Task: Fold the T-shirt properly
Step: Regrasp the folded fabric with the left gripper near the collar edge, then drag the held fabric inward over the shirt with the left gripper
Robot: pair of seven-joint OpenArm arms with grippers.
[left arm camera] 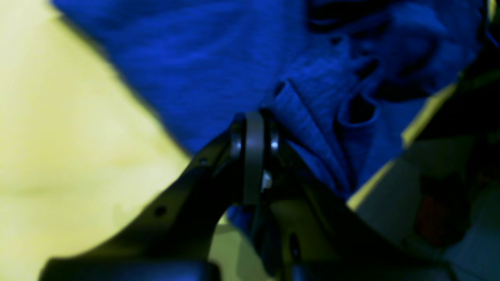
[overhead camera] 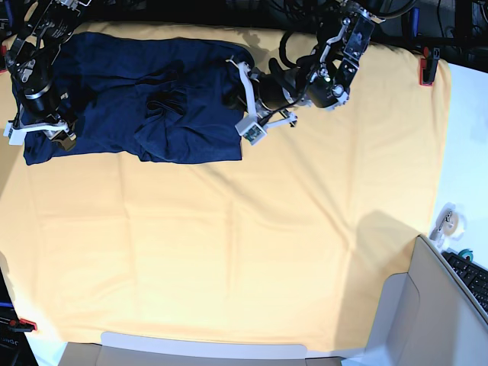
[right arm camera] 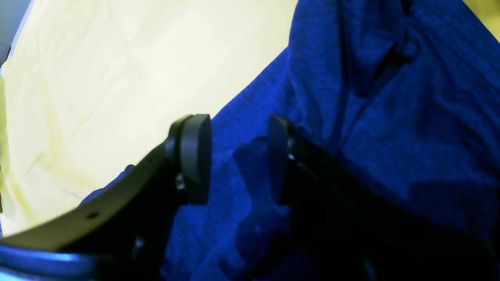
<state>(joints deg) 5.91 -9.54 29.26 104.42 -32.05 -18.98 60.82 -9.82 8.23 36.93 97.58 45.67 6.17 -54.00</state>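
Two jaws: left pinching T-shirt (overhead camera: 130,99) edge, right parted over opposite edge.

The T-shirt (overhead camera: 145,99) is a plain dark navy blue with no print, showing as a brighter, saturated blue with a faint heathered knit texture in both wrist views. The cloth (overhead camera: 252,252) spread beneath it is an even yellow-orange, paler and almost cream-yellow in the wrist views. The left gripper (left arm camera: 254,136) has black fingers and dark grey pads; the right gripper (right arm camera: 234,156) is black as well. The arm bodies in the base view are black with white bracket parts
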